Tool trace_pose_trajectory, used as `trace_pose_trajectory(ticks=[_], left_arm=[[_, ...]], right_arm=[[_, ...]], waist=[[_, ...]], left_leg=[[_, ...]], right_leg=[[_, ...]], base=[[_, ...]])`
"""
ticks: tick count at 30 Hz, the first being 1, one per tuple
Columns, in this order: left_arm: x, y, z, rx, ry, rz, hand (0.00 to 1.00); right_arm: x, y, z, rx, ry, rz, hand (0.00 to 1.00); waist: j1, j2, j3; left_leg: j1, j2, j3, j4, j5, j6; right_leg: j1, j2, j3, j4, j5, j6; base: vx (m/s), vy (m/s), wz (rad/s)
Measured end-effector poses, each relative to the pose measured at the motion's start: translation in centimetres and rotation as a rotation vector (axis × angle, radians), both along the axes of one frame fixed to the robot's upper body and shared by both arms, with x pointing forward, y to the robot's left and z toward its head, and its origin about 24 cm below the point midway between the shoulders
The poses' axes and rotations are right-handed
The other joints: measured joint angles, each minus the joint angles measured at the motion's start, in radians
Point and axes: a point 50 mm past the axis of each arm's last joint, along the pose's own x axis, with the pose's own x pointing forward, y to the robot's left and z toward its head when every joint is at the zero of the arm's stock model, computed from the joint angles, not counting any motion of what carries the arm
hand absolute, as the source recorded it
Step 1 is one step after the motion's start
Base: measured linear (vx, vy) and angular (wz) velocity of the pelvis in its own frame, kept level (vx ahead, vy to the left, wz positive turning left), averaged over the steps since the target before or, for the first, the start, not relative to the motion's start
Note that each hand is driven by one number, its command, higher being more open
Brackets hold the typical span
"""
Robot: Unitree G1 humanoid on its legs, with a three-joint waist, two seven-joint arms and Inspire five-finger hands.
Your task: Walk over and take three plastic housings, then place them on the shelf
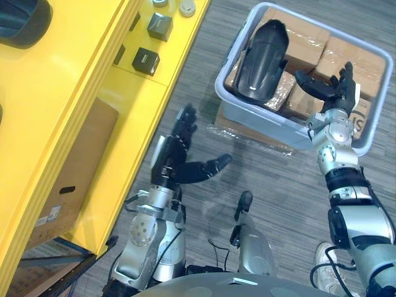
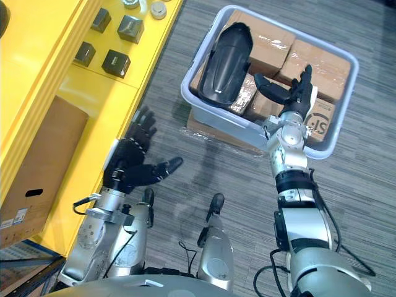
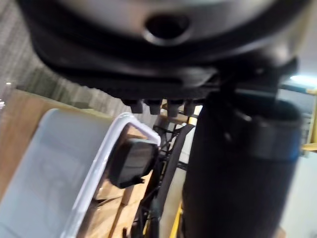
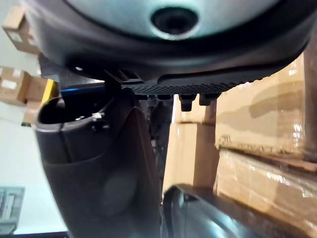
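A black plastic housing [image 1: 263,59] lies propped in the left part of a grey bin [image 1: 260,122] on the floor, resting on wrapped cardboard boxes [image 1: 346,59]. My right hand [image 1: 332,86] hovers open over the bin's near right part, its thumb stretched toward the housing and a short gap left between them. In the right wrist view the housing [image 4: 208,213] shows just past the thumb [image 4: 99,173]. My left hand [image 1: 176,158] is open above the floor between the yellow shelf [image 1: 74,93] and the bin, holding nothing. Another dark housing [image 1: 21,21] rests on the shelf's top board.
Small black boxes [image 1: 146,60] and round parts sit on the shelf's lower board. A brown cardboard box [image 1: 74,179] stands under the shelf. The bin rests on a flat wrapped carton [image 1: 247,133]. Grey carpet lies between shelf and bin.
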Motion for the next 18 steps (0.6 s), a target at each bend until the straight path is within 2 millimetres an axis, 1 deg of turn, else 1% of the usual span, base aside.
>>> trace_pose_trajectory(ticks=[1, 4, 5, 7, 8, 9, 13, 14, 15, 17, 18], left_arm=[[0.2, -0.4, -0.4, 0.008, 0.017, -0.018, 1.00], [0.2, -0.6, -1.5, 0.021, 0.069, -0.016, 1.00], [0.3, -0.8, -1.9, 0.023, 0.088, -0.019, 1.00], [0.5, -1.2, -2.3, 0.008, 0.113, -0.031, 1.00], [0.6, -1.4, -2.6, -0.005, 0.130, -0.041, 1.00], [0.6, -1.5, -3.1, -0.014, 0.154, -0.048, 1.00], [0.2, -2.8, -3.6, -0.030, 0.183, -0.116, 1.00], [0.1, -3.5, -3.7, -0.030, 0.184, -0.146, 1.00], [0.0, -4.2, -3.8, -0.029, 0.191, -0.171, 1.00], [0.0, -4.9, -4.2, -0.027, 0.209, -0.185, 1.00], [-0.1, -5.2, -4.6, -0.030, 0.232, -0.178, 1.00]], right_arm=[[0.2, -0.3, 0.7, -0.016, -0.003, -0.007, 1.00], [1.0, -0.2, 2.3, -0.038, -0.007, -0.011, 1.00], [1.1, -0.8, 3.0, -0.062, -0.004, -0.023, 1.00], [1.1, -1.6, 4.1, -0.088, -0.006, -0.056, 1.00], [1.1, -2.0, 4.5, -0.091, -0.002, -0.070, 1.00], [1.3, -2.1, 5.0, -0.094, 0.013, -0.082, 1.00], [1.5, -3.1, 6.5, -0.118, 0.064, -0.151, 1.00], [1.4, -3.6, 7.0, -0.110, 0.079, -0.179, 0.00], [1.3, -4.2, 7.2, -0.097, 0.110, -0.211, 0.00], [1.3, -4.5, 7.4, -0.093, 0.140, -0.237, 0.00], [1.3, -4.7, 7.7, -0.134, 0.170, -0.243, 0.00]], waist=[[0.008, 0.014, 0.013], [0.011, 0.027, 0.028], [0.015, 0.040, 0.039], [0.025, 0.056, 0.049], [0.033, 0.058, 0.050], [0.034, 0.066, 0.054], [0.045, 0.092, 0.063], [0.052, 0.098, 0.066], [0.061, 0.104, 0.068], [0.061, 0.109, 0.069], [0.062, 0.109, 0.069]], left_leg=[[-0.007, -0.001, -0.008, 0.007, 0.000, 0.001], [-0.037, -0.001, -0.017, 0.025, -0.002, 0.003], [-0.047, -0.001, -0.023, 0.036, -0.004, 0.006], [-0.071, -0.001, -0.028, 0.054, -0.008, 0.009], [-0.083, -0.001, -0.027, 0.060, -0.008, 0.009], [-0.093, -0.001, -0.033, 0.071, -0.008, 0.009], [-0.120, -0.002, -0.039, 0.094, -0.008, 0.013], [-0.134, -0.002, -0.041, 0.098, -0.008, 0.013], [-0.145, -0.002, -0.042, 0.109, -0.008, 0.013], [-0.155, -0.002, -0.046, 0.112, -0.008, 0.014], [-0.160, -0.002, -0.047, 0.116, -0.008, 0.014]], right_leg=[[-0.001, 0.000, -0.006, 0.004, 0.000, 0.000], [-0.023, 0.000, -0.014, 0.017, 0.000, 0.000], [-0.029, 0.000, -0.019, 0.027, 0.000, 0.000], [-0.045, -0.001, -0.026, 0.035, 0.000, 0.000], [-0.053, -0.002, -0.026, 0.035, 0.000, 0.000], [-0.058, -0.001, -0.030, 0.039, 0.001, 0.001], [-0.081, -0.003, -0.031, 0.061, 0.000, 0.001], [-0.095, -0.003, -0.031, 0.068, 0.000, 0.001], [-0.103, -0.003, -0.031, 0.070, 0.001, 0.001], [-0.107, -0.003, -0.034, 0.072, 0.001, 0.002], [-0.112, -0.003, -0.034, 0.077, 0.001, 0.002]], base=[[-0.06, 0.003, 0.15], [-0.07, 0.004, 0.08], [-0.06, 0.009, 0.05], [-0.10, 0.022, 0.03], [-0.11, 0.020, 0.03], [-0.08, 0.011, 0.03], [-0.07, 0.022, 0.03], [-0.08, 0.023, 0.00], [-0.09, 0.021, 0.02], [-0.06, 0.013, 0.03], [-0.05, 0.009, 0.00]])
